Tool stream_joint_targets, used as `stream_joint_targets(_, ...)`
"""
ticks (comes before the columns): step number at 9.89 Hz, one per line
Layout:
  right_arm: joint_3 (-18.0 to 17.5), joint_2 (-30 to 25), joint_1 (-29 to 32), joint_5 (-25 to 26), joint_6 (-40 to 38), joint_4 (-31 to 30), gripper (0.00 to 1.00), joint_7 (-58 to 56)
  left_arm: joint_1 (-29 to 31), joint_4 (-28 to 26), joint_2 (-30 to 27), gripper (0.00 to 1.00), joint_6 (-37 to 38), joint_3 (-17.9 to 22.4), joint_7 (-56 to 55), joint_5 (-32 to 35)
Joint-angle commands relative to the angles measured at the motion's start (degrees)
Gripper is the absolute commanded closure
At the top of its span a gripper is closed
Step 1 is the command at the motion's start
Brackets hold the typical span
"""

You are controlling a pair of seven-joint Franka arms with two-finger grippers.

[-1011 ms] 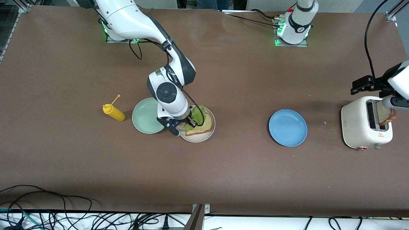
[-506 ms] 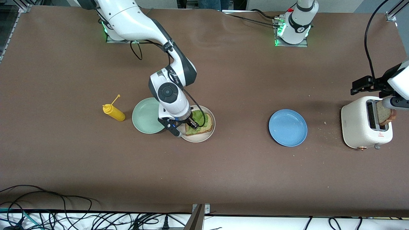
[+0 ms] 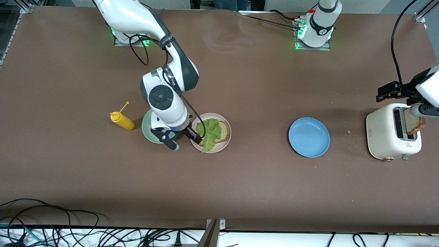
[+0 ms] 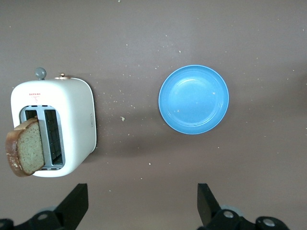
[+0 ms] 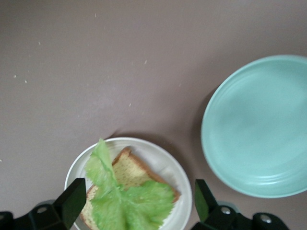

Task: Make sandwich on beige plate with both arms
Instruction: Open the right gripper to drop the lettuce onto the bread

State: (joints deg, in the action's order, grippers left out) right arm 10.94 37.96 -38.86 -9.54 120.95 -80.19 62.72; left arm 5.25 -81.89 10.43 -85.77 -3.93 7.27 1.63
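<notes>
Anchor: beige plate [image 3: 224, 142].

- Yellow squeeze bottle [image 3: 122, 120] lying well toward the right arm's end from the plate.
- Mint-green plate [image 3: 148, 127] just beside the beige plate on that same end, partly under the right arm's wrist.
- Right gripper [image 3: 181, 142] over the gap between mint-green plate and beige plate, fingers spread apart, holding nothing.
- On the beige plate: one bread slice [image 3: 223, 131] with lettuce leaf [image 3: 210, 132] draped across it, leaf reaching the plate's near rim. No top slice on it.
- Blue plate [image 3: 309, 137] well toward the left arm's end from the beige plate.
- White toaster [image 3: 386, 135] farther toward that end, second bread slice [image 3: 411, 123] sticking up from a slot.
- Left gripper [image 4: 141, 203] over the toaster, fingers spread apart, holding nothing, arm waiting.
</notes>
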Motion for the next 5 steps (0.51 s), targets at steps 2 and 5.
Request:
stream_joint_targets(2, 2.50, -6.47, 3.69, -0.13, -9.65, -0.75, 0.00, -15.13, 0.38, 1.64, 0.91, 0.00, 0.25, -0.20, 0.99, -0.23)
stream_joint_targets(5, 4.78, -12.54, 7.30, -0.13, -19.23, -1.98, 0.00, -33.21, 0.38, 1.64, 0.91, 0.00, 0.25, -0.20, 0.99, -0.22)
